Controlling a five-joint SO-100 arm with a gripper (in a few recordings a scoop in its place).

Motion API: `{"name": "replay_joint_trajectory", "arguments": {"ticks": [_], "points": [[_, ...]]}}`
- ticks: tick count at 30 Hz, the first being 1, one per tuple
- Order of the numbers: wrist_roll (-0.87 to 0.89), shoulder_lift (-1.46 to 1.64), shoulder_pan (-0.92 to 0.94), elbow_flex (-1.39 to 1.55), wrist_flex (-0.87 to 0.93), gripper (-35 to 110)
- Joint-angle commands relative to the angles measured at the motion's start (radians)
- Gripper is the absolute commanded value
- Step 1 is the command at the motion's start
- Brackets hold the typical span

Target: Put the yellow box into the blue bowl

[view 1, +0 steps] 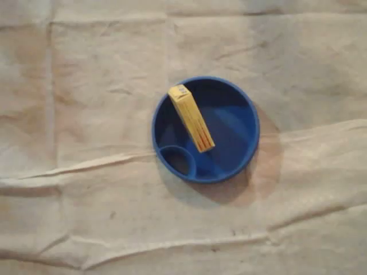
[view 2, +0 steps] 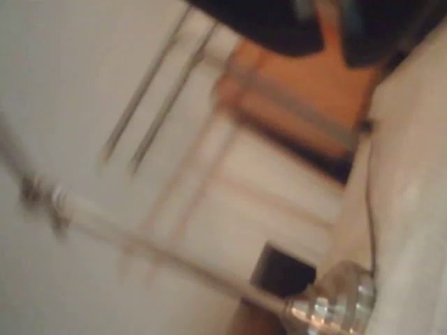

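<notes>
In the overhead view the yellow box (view 1: 191,118) lies inside the blue bowl (view 1: 243,123). It is long and narrow, slanting from the bowl's upper-left rim down toward its middle. The bowl has a small round compartment (view 1: 178,160) at its lower left, which holds nothing. In the wrist view, two dark blurred shapes (view 2: 328,24) at the top edge look like parts of my gripper. The blur hides how the jaws stand. That view points away from the table at a pale wall or door.
A wrinkled beige cloth (view 1: 86,114) covers the whole table, with raised folds running across below the bowl. The wrist view shows blurred room surfaces, an orange patch (view 2: 307,91) and a shiny metal knob (view 2: 335,307).
</notes>
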Motion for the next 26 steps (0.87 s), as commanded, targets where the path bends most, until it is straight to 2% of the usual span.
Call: {"name": "replay_joint_trajectory", "arguments": {"ticks": [1,7,26], "points": [[0.029,0.124,-0.002,0.092,0.000,0],[0.021,0.276,-0.002,0.227,-0.002,0],[0.018,0.270,-0.003,0.255,0.000,0]]}}
